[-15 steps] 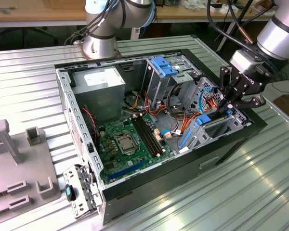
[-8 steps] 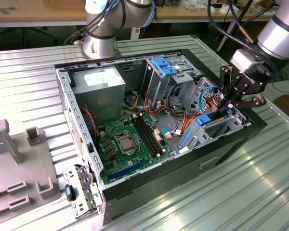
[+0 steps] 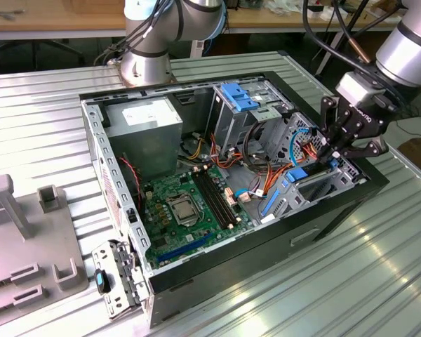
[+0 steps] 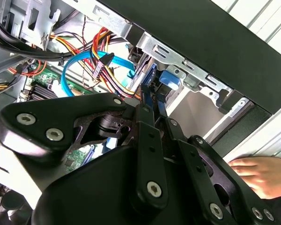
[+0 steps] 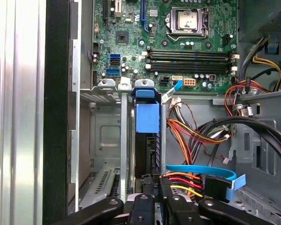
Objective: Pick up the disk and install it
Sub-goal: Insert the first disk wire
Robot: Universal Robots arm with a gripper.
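blue-framed dark disk [image 5: 147, 126] stands on edge in the drive bay [image 5: 103, 140].

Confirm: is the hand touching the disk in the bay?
Cannot tell. In the first wrist view the hand meets the disk at its near end, but cables hide any contact.

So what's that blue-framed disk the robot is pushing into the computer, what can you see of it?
The disk is a flat dark metal slab in a bright blue plastic carrier with a tab at its far end. It stands on edge in a grey metal slot of the open computer case, near the front wall, beside bundled coloured cables. The gripper sits at its near end, fingers shut together.
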